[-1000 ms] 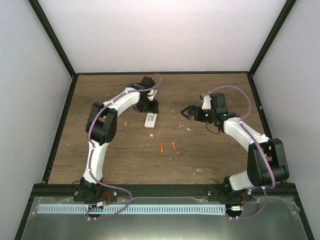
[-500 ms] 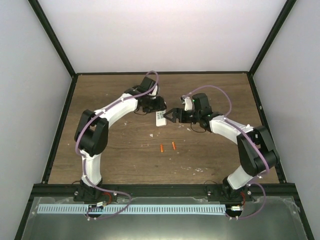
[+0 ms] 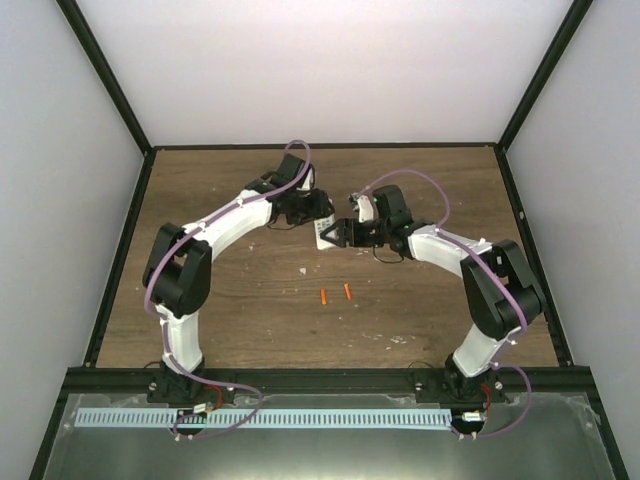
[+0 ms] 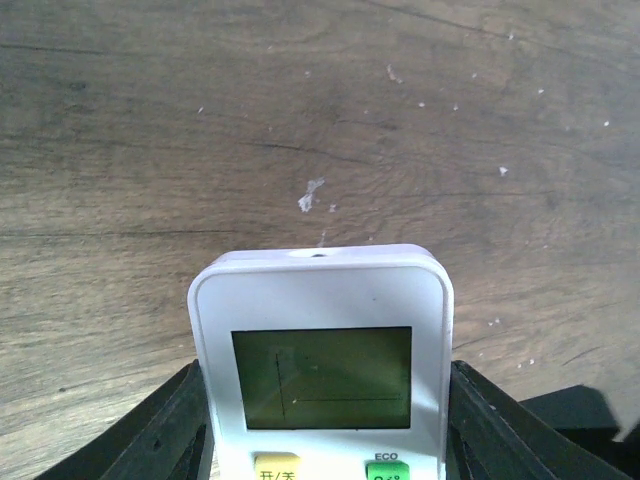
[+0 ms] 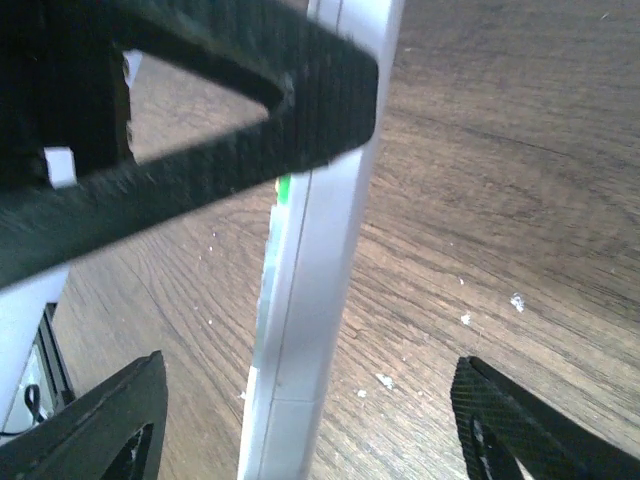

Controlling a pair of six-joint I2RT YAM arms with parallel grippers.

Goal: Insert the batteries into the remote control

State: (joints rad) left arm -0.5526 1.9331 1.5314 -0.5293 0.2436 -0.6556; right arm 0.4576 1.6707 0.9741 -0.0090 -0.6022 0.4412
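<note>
Flecked wooden table [image 3: 420, 310], white walls [image 3: 320, 70]; left gripper [image 4: 325, 400] holding remote control [image 4: 320, 300]

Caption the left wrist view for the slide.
Remote control gripped between the jaws, screen toward camera, wooden table beyond.

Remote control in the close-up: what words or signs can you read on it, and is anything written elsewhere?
"ECO": above the green button on the remote control.
"开/关": on the yellow button, partly cut by the picture's edge.
The green button's own mark: cut off, unreadable.
On the screen: faint lines only, no text.
Other views: nothing written.
</note>
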